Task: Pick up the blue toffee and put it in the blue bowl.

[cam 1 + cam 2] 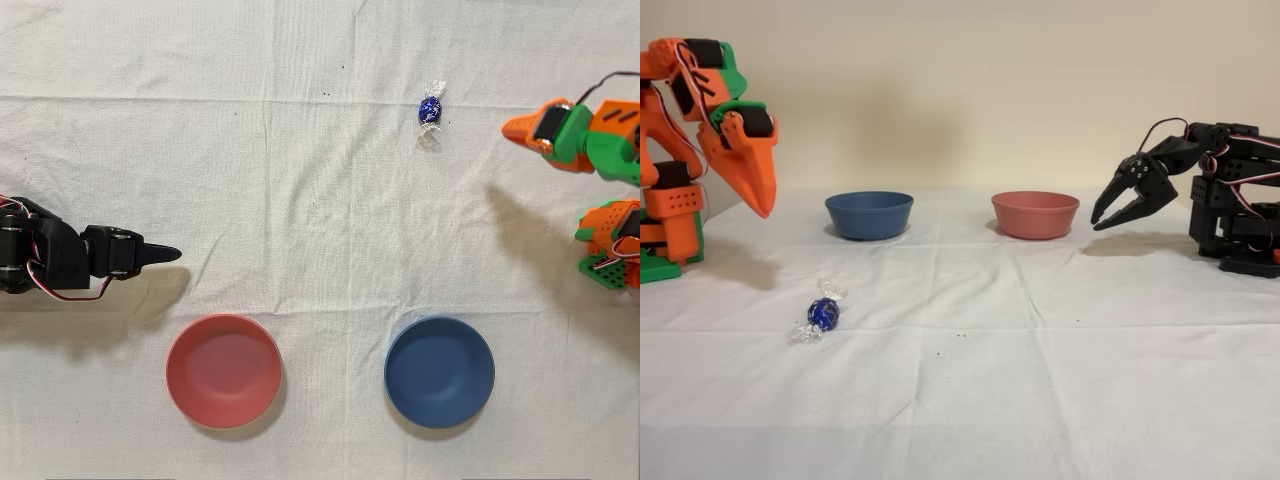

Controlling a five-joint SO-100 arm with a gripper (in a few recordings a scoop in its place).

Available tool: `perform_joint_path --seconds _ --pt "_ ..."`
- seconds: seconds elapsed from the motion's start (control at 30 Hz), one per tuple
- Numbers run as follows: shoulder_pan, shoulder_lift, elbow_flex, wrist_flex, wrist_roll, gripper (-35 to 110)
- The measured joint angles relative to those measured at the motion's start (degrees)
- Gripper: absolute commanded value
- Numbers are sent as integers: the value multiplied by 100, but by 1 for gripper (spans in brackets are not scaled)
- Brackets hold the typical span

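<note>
- Two bowls are set near one edge of the cloth-covered worktop, the lower edge in the overhead view: the blue bowl and, well apart from it, a pinkish-red bowl.
- The blue toffee is seen lying flat on the cloth toward the opposite edge, well apart from both bowls; nothing is touching it.
- The orange gripper is held above the worktop near the arm's base, tips pointing down, with nothing carried. Its fingers appear pressed together into one point, though a narrow gap cannot be ruled out.
- The toffee is judged very light, with a hard round core under slick foil; it is likely to skid or roll if nudged from one side.
- The twisted clear ends are judged flimsy and poor for gripping; the round foil middle is best taken, with the fingers spread first and closed across it.
- A black arm is left idle.
</note>
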Motion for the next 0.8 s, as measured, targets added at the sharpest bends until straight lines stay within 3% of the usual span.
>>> perform_joint_path --seconds 0.8 --pt "158 -2206 -1564 -475 185 0"
